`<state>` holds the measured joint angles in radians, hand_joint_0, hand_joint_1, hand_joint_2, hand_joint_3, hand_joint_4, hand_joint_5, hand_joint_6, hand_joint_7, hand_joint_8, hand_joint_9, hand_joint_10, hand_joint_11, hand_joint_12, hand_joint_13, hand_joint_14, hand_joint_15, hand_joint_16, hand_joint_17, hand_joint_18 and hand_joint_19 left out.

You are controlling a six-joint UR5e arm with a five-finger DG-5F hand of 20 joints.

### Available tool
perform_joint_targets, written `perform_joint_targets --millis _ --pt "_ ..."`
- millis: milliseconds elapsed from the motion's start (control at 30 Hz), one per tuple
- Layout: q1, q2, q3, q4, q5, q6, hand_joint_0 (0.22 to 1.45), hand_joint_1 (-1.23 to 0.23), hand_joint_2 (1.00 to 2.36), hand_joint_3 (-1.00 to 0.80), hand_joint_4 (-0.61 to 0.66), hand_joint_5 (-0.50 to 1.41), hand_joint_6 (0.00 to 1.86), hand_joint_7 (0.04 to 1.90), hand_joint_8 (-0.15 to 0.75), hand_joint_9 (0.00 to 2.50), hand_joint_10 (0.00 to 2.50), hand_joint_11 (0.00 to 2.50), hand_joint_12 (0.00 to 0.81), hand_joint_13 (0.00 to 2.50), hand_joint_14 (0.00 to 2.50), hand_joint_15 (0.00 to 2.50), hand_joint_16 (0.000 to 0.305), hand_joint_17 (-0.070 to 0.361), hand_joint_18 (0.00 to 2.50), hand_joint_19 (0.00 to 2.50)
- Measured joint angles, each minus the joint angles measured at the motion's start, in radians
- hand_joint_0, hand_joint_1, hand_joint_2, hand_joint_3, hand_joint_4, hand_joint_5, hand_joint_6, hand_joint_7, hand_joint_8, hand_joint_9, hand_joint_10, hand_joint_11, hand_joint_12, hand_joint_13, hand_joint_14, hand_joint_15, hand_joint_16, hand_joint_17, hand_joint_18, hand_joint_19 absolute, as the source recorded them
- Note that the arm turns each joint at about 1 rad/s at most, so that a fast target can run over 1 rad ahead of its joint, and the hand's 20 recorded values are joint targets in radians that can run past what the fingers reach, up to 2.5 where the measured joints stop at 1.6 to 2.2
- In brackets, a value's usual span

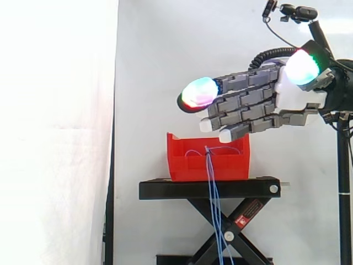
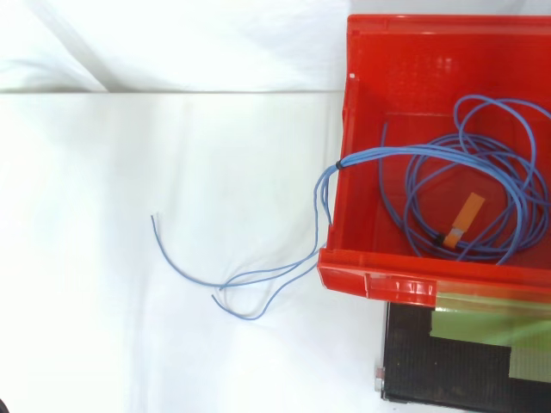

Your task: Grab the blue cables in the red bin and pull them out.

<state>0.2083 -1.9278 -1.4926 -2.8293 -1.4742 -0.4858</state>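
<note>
A red bin [image 2: 362,267] stands on a black stand [image 1: 209,188]. Thin blue cables [image 2: 482,185] lie coiled inside it around an orange tag [image 2: 463,217]. A bound bundle of them crosses the bin's left wall and trails down outside, with loose ends [image 2: 198,277] below. In the side view the cables [image 1: 214,215] hang from the bin's front down past the stand. My hand [image 1: 259,102] hovers above the bin's right half, fingers straight and pointing left, holding nothing, its glowing pads clear of the rim.
A white curtain hangs behind the work. The black scissor stand [image 1: 231,226] carries the bin. A dark pole [image 1: 345,182] rises at the right edge. Green tape [image 2: 491,331] covers part of the stand top beside the bin.
</note>
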Motion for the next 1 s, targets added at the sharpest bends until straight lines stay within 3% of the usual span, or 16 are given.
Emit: perform_joint_targets --millis 233,567,767,1000 --pt "-0.001 -0.007 0.000 0.075 -0.025 -0.159 0.78 -0.83 1.00 -1.00 0.20 0.38 0.01 0.22 0.212 0.20 0.00 0.11 0.309 0.10 0.01 0.33 0.045 0.102 0.00 0.47" --pt "-0.013 -0.068 0.000 0.167 -0.109 -0.406 0.78 -0.83 1.00 -1.00 0.21 0.38 0.01 0.22 0.214 0.21 0.00 0.12 0.310 0.11 0.01 0.33 0.045 0.102 0.00 0.47" --pt "-0.020 -0.076 0.000 0.204 -0.113 -0.435 0.78 -0.83 1.00 -1.00 0.20 0.38 0.01 0.22 0.215 0.22 0.00 0.13 0.310 0.11 0.01 0.33 0.045 0.102 0.00 0.47" --pt "-0.041 -0.076 0.000 0.268 -0.107 -0.403 0.78 -0.82 1.00 -1.00 0.20 0.38 0.01 0.21 0.217 0.22 0.00 0.12 0.309 0.11 0.01 0.34 0.045 0.102 0.00 0.47"
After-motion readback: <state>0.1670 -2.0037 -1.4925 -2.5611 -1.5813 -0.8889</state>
